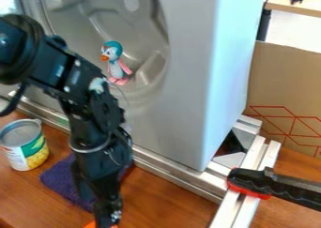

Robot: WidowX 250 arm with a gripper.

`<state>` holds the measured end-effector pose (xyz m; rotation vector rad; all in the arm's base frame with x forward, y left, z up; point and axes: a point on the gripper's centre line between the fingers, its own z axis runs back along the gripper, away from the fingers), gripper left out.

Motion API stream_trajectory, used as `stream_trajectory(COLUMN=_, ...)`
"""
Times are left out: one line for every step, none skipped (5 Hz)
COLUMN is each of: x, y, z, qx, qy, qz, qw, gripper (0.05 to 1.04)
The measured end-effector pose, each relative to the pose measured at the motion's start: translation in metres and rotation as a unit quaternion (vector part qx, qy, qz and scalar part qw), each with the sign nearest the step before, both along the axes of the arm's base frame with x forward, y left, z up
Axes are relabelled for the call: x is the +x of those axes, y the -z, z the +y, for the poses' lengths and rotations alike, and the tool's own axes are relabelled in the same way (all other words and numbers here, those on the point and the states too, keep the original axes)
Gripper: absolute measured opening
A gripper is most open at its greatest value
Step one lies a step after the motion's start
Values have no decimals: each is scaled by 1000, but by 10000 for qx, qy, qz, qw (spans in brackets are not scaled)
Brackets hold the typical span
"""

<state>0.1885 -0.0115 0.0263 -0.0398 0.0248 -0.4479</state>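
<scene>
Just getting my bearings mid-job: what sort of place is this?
Probably a robotics lab bench: metal rails, a red-and-black clamp, and a toy penguin in a grey moulded panel.

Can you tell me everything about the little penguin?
The penguin looks like a small toy, maybe smooth plastic or rubber. It has a blue head with a pale face, an orange beak, a light grey belly, pink feet and a pink wing out to the side. It is upright, its feet on the lower part of the grey hollow. The black arm passes close by its feet in the picture. I can't tell whether its back touches the hollow.
</scene>
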Motion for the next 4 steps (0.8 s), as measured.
stream_trajectory(x=-1, y=14, z=-11, qx=31, qy=172, qz=263, qw=9995, gripper=1000)
stream_trajectory(x=-6, y=23, z=-9, qx=186, qy=-10, qz=505, qw=9986, gripper=1000)
stream_trajectory(x=-7, y=23, z=-4, qx=344, qy=-102, qz=565, qw=9978, gripper=1000)
stream_trajectory(x=-7, y=22, z=-1, qx=453, qy=-121, qz=581, qw=9972, gripper=1000)
